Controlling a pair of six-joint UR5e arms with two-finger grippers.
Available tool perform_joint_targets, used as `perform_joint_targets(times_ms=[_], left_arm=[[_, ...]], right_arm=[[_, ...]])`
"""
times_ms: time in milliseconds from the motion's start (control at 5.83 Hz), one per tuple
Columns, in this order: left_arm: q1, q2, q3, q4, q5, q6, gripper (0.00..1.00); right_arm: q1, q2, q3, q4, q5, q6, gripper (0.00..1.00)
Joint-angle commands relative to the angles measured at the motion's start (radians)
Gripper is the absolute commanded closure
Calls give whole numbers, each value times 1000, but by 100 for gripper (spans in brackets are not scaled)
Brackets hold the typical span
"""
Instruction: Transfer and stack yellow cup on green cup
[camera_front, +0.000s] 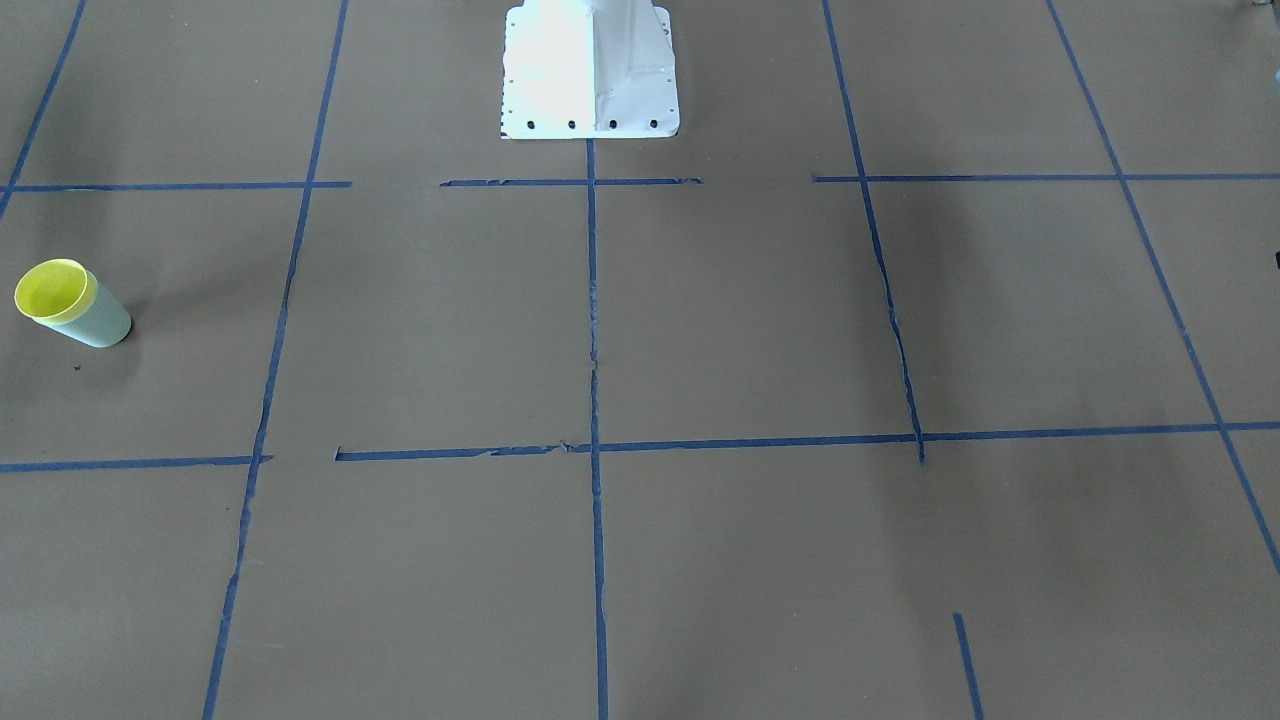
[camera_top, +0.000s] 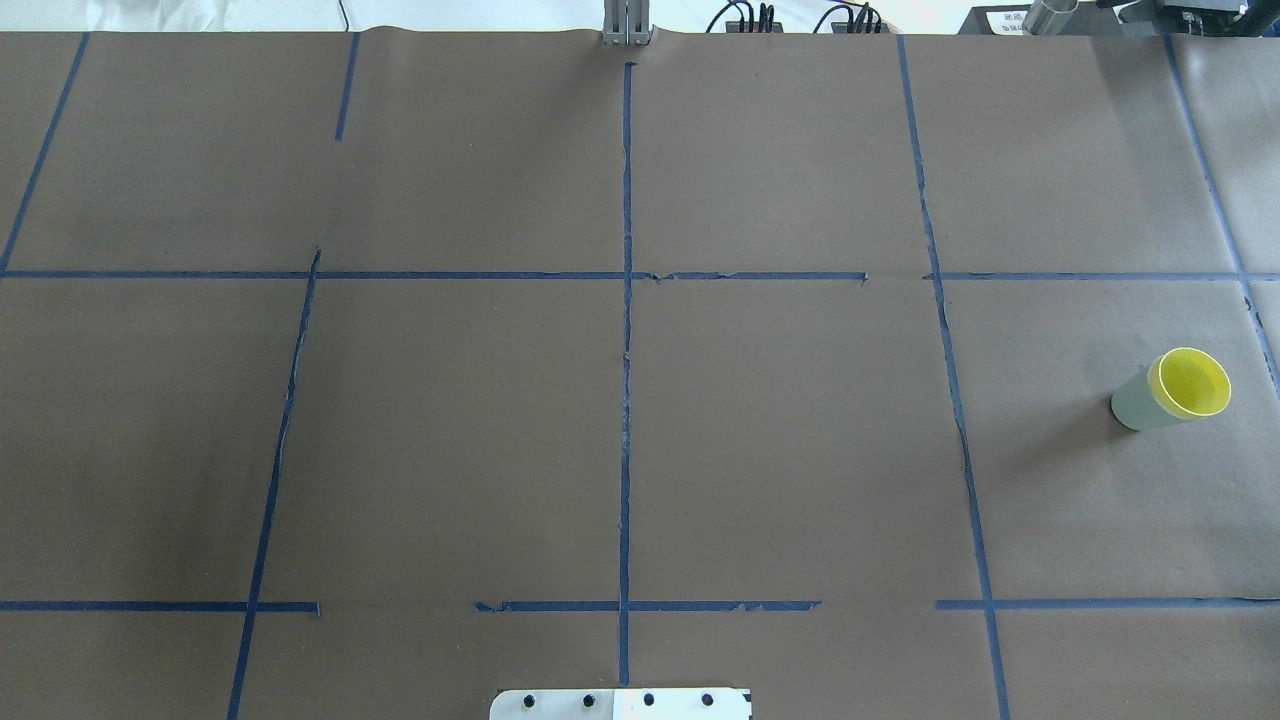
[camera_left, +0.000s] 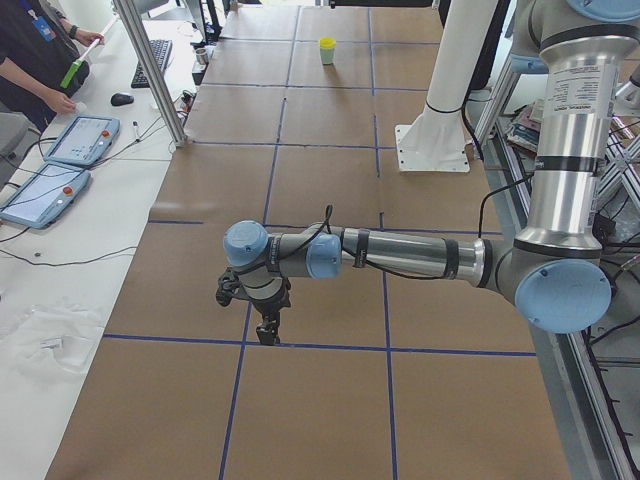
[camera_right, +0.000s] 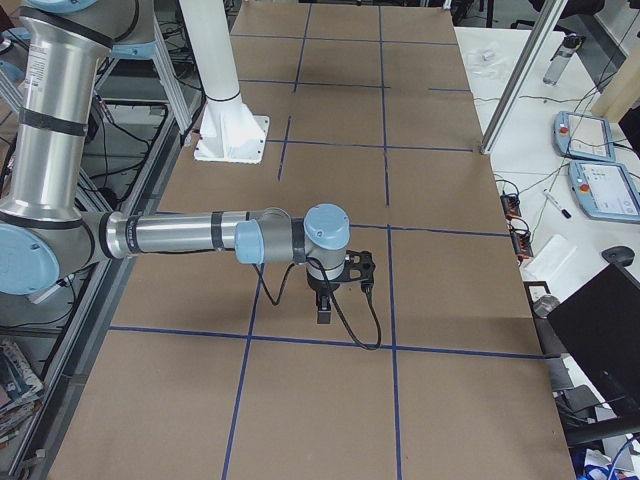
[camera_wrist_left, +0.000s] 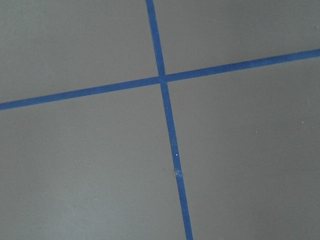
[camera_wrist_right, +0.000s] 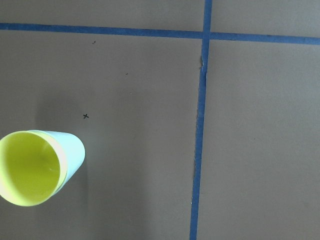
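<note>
The yellow cup (camera_front: 52, 290) sits nested inside the green cup (camera_front: 100, 322), and the pair stands upright on the brown table. Only the yellow rim and inside show above the green wall. The pair is at the right edge in the overhead view, yellow cup (camera_top: 1190, 383) in green cup (camera_top: 1132, 405), and at the far end in the exterior left view (camera_left: 327, 48). The right wrist view looks down on the yellow cup (camera_wrist_right: 30, 167) and green cup (camera_wrist_right: 76, 150). My left gripper (camera_left: 268, 325) and right gripper (camera_right: 325, 305) show only in side views, away from the cups; I cannot tell whether they are open.
The white robot base (camera_front: 590, 70) stands at the table's middle edge. Blue tape lines (camera_top: 626, 300) cross the brown paper. An operator (camera_left: 40, 50), tablets (camera_left: 80, 140) and a metal post (camera_left: 150, 70) are beside the table.
</note>
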Motion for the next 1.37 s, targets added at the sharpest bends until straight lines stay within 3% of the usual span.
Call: perform_joint_targets(times_ms=[0, 1201], left_arm=[[0, 14, -7, 4, 2, -6, 0], [1, 19, -19, 11, 8, -1, 0]], right_arm=[[0, 3, 1, 1, -1, 20, 0], [-2, 3, 1, 3, 0, 23, 0]])
